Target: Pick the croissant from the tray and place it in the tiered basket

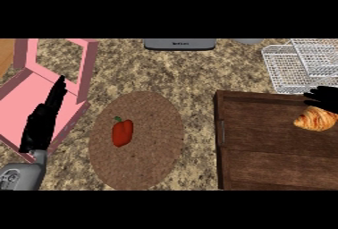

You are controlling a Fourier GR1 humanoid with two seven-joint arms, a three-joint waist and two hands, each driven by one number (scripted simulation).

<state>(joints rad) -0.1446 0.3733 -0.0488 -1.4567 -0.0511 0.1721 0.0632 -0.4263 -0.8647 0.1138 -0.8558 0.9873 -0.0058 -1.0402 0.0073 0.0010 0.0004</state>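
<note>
Just below your right hand [325, 98], which sits at its far edge with a grip you cannot make out, the croissant [315, 120] lies on the tray [264, 152], not yet lifted, and the tiered basket [297, 67] beyond the hand awaits it.

One croissant [315, 120], one pepper [123, 132] (red), one tray [264, 154], one mat [153, 150], one basket [289, 68]

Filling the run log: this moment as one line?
right hand: at croissant | croissant: on tray | basket: no croissant inside | left hand: open, resting left
</note>
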